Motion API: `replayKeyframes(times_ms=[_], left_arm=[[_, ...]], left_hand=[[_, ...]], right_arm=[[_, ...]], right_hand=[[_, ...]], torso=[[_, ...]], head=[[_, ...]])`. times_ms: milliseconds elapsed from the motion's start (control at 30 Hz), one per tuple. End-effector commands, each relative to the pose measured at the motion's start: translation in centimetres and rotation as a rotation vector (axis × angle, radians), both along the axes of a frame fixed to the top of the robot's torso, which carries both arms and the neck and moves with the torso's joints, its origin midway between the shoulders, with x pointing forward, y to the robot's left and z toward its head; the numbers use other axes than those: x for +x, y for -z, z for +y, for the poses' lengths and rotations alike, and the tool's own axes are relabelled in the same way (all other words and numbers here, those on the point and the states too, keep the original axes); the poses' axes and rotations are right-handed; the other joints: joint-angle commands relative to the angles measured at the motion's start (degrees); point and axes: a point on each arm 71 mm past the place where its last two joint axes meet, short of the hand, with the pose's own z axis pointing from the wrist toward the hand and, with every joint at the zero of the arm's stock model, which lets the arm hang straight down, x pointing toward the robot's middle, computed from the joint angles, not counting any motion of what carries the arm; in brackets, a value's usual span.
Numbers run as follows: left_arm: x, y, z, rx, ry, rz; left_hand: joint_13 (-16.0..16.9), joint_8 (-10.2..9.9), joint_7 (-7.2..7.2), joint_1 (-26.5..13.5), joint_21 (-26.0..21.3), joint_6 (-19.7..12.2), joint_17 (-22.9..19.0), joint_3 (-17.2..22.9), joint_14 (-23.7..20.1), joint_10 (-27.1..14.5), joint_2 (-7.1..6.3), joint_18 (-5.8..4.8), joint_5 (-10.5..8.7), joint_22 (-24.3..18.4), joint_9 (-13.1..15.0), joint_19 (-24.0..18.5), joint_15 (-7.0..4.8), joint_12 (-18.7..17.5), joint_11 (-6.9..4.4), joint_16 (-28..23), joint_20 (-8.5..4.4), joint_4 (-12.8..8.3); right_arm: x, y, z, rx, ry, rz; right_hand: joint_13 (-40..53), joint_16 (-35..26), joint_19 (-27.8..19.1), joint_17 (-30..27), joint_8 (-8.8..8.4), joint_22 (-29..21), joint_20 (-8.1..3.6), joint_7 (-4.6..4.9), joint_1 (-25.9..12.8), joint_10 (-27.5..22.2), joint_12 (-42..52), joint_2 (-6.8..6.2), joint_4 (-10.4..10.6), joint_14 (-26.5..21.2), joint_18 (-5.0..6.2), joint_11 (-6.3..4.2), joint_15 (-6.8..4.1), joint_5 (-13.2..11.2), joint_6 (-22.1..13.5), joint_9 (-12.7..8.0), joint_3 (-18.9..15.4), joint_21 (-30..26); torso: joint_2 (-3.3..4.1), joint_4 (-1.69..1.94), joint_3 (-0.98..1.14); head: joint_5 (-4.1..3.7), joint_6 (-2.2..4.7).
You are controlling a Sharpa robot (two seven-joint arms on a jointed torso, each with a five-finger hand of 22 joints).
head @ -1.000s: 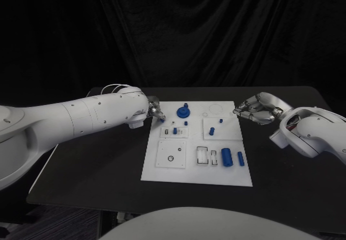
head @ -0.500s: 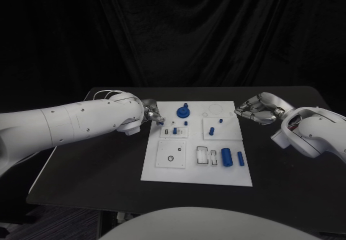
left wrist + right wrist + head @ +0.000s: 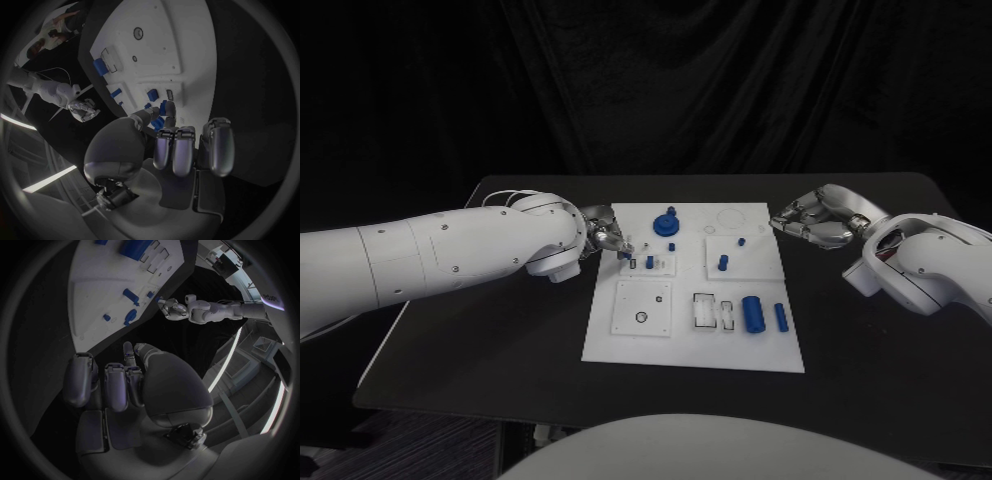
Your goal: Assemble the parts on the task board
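Note:
The white task board (image 3: 629,338) lies in the middle of the black table. My left hand (image 3: 607,239) hovers at the board's far left edge and pinches a small blue part (image 3: 164,108) between thumb and fingertip, close to a blue peg (image 3: 649,262) standing in a small white block. My right hand (image 3: 812,222) hangs off the board's far right corner, fingers curled in with nothing in them. On the board are a round blue knob (image 3: 666,222), a blue peg (image 3: 723,263), a thick blue cylinder (image 3: 753,312) and a thin blue bar (image 3: 780,318).
A square plate with a small ring hole (image 3: 642,317) sits at the board's near left, with white slotted blocks (image 3: 715,311) beside it. Bare black table (image 3: 488,340) stretches on both sides of the board. A black curtain closes the back.
My left hand has moved a little nearer to me along the board's left edge, toward the small white block, and has risen a little. The right hand has stayed put.

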Motion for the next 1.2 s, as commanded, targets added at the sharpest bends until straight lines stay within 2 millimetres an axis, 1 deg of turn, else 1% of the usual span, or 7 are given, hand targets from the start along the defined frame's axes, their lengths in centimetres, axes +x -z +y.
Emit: replayKeyframes(times_ms=[33,167,400,567,833,1000,1200], left_arm=[[0.1,-0.1,-0.1,-0.009,0.002,-0.021],[0.2,-0.1,0.0,-0.002,0.004,-0.027],[0.3,0.3,0.1,-0.001,-0.003,-0.034],[0.1,0.9,-0.1,-0.005,-0.002,-0.031],[-0.1,1.5,-0.2,-0.01,0.001,-0.026],[0.0,1.7,-0.3,-0.01,0.002,-0.023],[-0.1,2.0,-0.4,-0.016,0.004,-0.025]], left_hand=[[15.09,-0.19,-1.27,-0.64,-0.03,1.65,15.09,0.08,6.06,5.84,-0.04,0.49,-0.29,6.2,0.0,0.27,-0.46,0.21,-0.4,0.15,0.05,0.34],[15.09,-0.2,-1.27,-0.65,-0.05,1.66,15.09,0.08,6.06,5.84,-0.01,0.5,-0.34,6.18,-0.01,0.25,-0.46,0.21,-0.4,0.15,0.05,0.37],[15.09,-0.21,-1.27,-0.67,-0.12,1.68,15.09,0.08,6.06,5.84,0.13,0.52,-0.42,6.12,-0.04,0.21,-0.46,0.21,-0.4,0.15,0.04,0.48],[15.09,-0.22,-1.27,-0.68,-0.13,1.68,15.09,0.08,6.06,5.84,0.16,0.52,-0.42,6.12,-0.05,0.2,-0.46,0.21,-0.4,0.15,0.04,0.51],[15.09,-0.22,-1.26,-0.69,-0.15,1.68,15.09,0.08,6.06,5.84,0.19,0.53,-0.42,6.1,-0.06,0.18,-0.46,0.21,-0.4,0.15,0.04,0.54],[15.09,-0.22,-1.26,-0.69,-0.15,1.68,15.09,0.08,6.06,5.84,0.19,0.53,-0.42,6.1,-0.06,0.18,-0.46,0.21,-0.4,0.15,0.04,0.54],[15.09,-0.24,-1.26,-0.72,-0.25,1.69,15.09,0.09,6.06,5.84,0.3,0.56,-0.38,6.01,-0.09,0.11,-0.46,0.21,-0.4,0.15,0.04,0.64]], right_arm=[[-0.1,0.2,-0.1,-0.009,0.007,0.014],[-0.1,0.2,-0.1,-0.009,0.006,0.014],[-0.1,0.2,0.0,-0.009,0.004,0.015],[-0.1,0.2,0.1,-0.008,0.0,0.016],[-0.1,0.2,0.0,-0.009,0.002,0.018],[-0.2,0.2,-0.1,-0.009,0.002,0.019],[-0.2,0.2,-0.1,-0.008,0.001,0.019]], right_hand=[[6.61,-0.37,0.18,2.96,-0.23,5.72,0.01,0.13,0.46,-0.25,-0.24,-0.24,-0.43,2.8,0.16,0.13,-0.22,0.2,-0.21,-0.03,0.05,-0.15],[6.61,-0.37,0.18,2.96,-0.23,5.72,0.01,0.13,0.46,-0.25,-0.24,-0.24,-0.43,2.8,0.16,0.13,-0.22,0.2,-0.21,-0.03,0.05,-0.15],[6.61,-0.37,0.18,2.96,-0.23,5.72,0.01,0.13,0.46,-0.25,-0.24,-0.24,-0.43,2.8,0.16,0.13,-0.22,0.2,-0.21,-0.03,0.05,-0.15],[6.56,-0.39,0.17,2.93,-0.19,5.7,0.03,0.13,0.44,-0.28,-0.26,-0.23,-0.48,2.8,0.16,0.15,-0.2,0.23,-0.14,-0.01,0.09,-0.21],[6.56,-0.39,0.17,2.93,-0.19,5.7,0.03,0.13,0.44,-0.28,-0.26,-0.23,-0.48,2.8,0.16,0.15,-0.2,0.23,-0.14,-0.01,0.09,-0.21],[6.56,-0.39,0.17,2.93,-0.19,5.7,0.03,0.13,0.44,-0.28,-0.26,-0.23,-0.48,2.8,0.16,0.15,-0.2,0.23,-0.14,-0.01,0.09,-0.21],[6.51,-0.39,0.16,2.92,-0.16,5.69,0.05,0.13,0.43,-0.31,-0.29,-0.24,-0.54,2.8,0.17,0.16,-0.18,0.27,-0.09,0.01,0.14,-0.25]], torso=[[0.11,-0.07,-0.01],[0.25,-0.2,-0.04],[0.24,-0.05,-0.06],[0.25,-0.18,-0.02],[0.22,-0.01,-0.01],[0.2,-0.14,0.05],[0.22,-0.09,0.0]], head=[[0.09,0.01],[0.25,0.01],[0.29,0.01],[0.36,0.01],[0.2,0.01],[0.82,0.01],[0.49,0.01]])
